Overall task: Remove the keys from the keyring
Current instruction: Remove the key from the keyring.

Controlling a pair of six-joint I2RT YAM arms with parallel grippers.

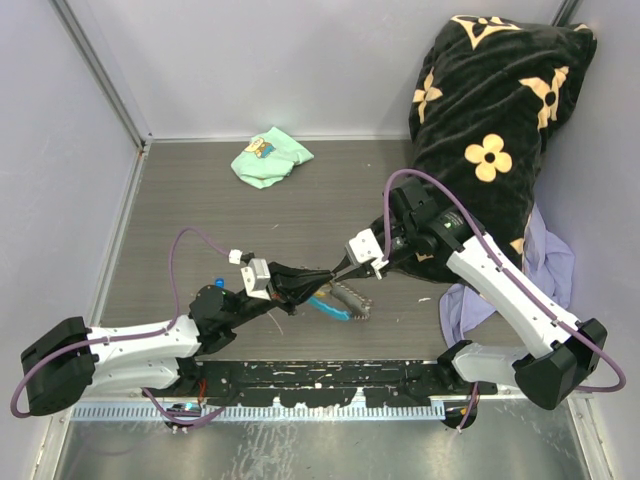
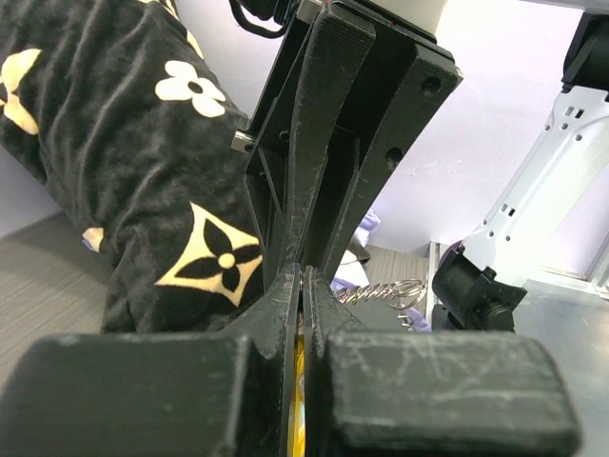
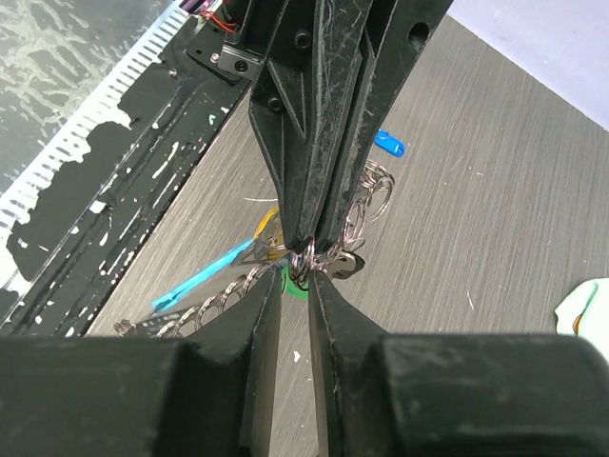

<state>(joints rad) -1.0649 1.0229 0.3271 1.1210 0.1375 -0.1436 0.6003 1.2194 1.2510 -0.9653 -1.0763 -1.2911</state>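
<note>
Presently the left gripper [image 1: 318, 278] and the right gripper [image 1: 340, 268] meet tip to tip just below the centre of the overhead view, over the grey table [image 1: 200, 200]. The left fingers [image 2: 271, 324] are pressed together with only a hairline seam between them. In the right wrist view they are clamped on the silvery loop of the keyring [image 3: 303, 267] at centre frame. The right fingers [image 3: 257, 333] stand a narrow slit apart and flank that loop from below; whether they pinch anything cannot be told. Coiled wire bunches against the loop on its right side, with a green tag [image 3: 295, 284] just beneath. A blue tag [image 3: 388, 145] lies on the table apart from the loop, above and right of centre. The chain [image 3: 221, 303] and sky-blue fob [image 3: 202, 281] trail off to the lower left. Also noted in the overhead view: a mint-green cloth [image 1: 268, 158] at upper centre, a black flowered cushion [image 1: 490, 110] at upper right, and a lavender cloth [image 1: 552, 262] below it.
</note>
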